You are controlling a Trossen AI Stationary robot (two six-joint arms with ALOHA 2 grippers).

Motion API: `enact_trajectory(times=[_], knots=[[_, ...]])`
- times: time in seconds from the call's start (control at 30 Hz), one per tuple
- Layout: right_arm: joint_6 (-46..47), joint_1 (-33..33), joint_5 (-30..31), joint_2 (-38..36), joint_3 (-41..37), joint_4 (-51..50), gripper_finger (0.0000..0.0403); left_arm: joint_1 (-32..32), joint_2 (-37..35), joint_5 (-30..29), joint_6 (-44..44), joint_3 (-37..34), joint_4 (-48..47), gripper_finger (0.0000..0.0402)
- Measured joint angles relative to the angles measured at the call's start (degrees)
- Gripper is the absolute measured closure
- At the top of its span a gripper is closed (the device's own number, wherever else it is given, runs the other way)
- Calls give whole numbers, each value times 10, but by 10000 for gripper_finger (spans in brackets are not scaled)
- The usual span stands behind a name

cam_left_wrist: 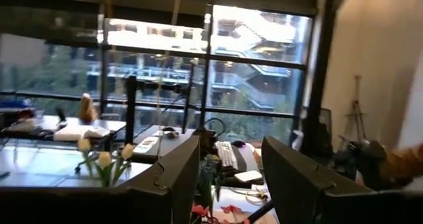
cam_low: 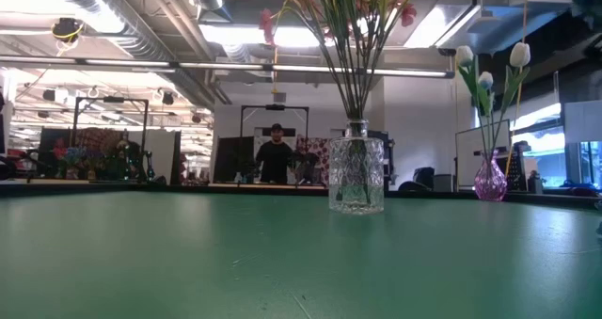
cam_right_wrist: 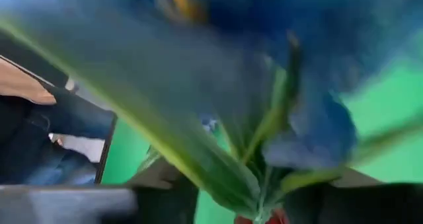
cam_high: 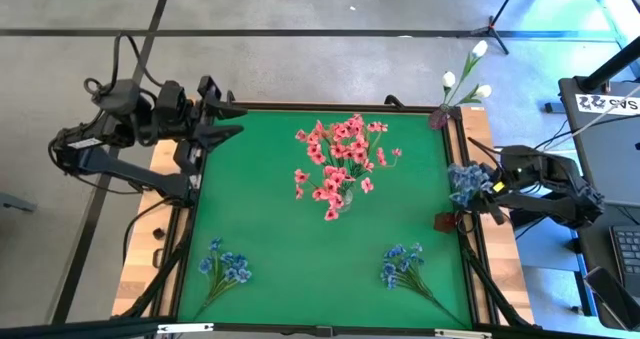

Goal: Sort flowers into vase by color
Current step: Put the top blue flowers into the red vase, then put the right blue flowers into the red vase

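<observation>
The right gripper (cam_high: pixel 487 194) is hanging at the table's right edge, the blue sprig (cam_high: pixel 466 182) lying right against its fingers; whether they're gripping, I cannot tell.

Blurred blue blooms (cam_right_wrist: pixel 330 45) and green leaves (cam_right_wrist: pixel 218 171) are seen close up, filling most of the view. The green counter (cam_right_wrist: pixel 390 92) is glimpsed behind them.

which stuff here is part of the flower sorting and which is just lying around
Job: pink flowers in clear vase; white buds in purple vase; blue sprig at right gripper; loose blue sprigs.
Just there: tripod, person.
</observation>
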Motion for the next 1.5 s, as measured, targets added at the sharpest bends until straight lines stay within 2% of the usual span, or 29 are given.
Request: enact_trajectory(times=[0.17, 0.37, 0.53, 0.63, 0.9, 1.03, 1.13, 1.23, 1.33, 1.4, 1.5], knots=[[-2, 0, 2, 31, 38, -42, 165, 14, 1, -43, -47, 0, 0, 242], [0, 0, 14, 85, 97, -116, 126, 14, 9, -40, -88, 0, 3, 242], [0, 0, 20, 132, 162, -172, 122, 14, 21, -35, -138, 0, 2, 242], [8, 0, 29, 151, 208, -169, 126, 14, 29, -35, -165, 0, -1, 242], [34, 0, 89, 188, 355, -168, 131, 14, 35, -35, -165, 0, -3, 242], [34, 0, 127, 210, 410, -101, 132, 14, 33, -38, -172, 0, 27, 242], [32, 0, 128, 226, 407, -14, 132, 14, 33, -50, -176, 0, 51, 247], [30, 0, 98, 262, 380, 43, 132, 14, 33, -69, -163, 0, 53, 256], [30, 0, 11, 322, 363, 85, 132, 14, 33, -73, -158, 0, 51, 266], [37, 1, -33, 360, 364, 89, 132, 13, 32, -72, -157, 0, 47, 270], [37, 1, -60, 399, 367, 86, 132, 13, 24, -74, -151, 0, 22, 273]])
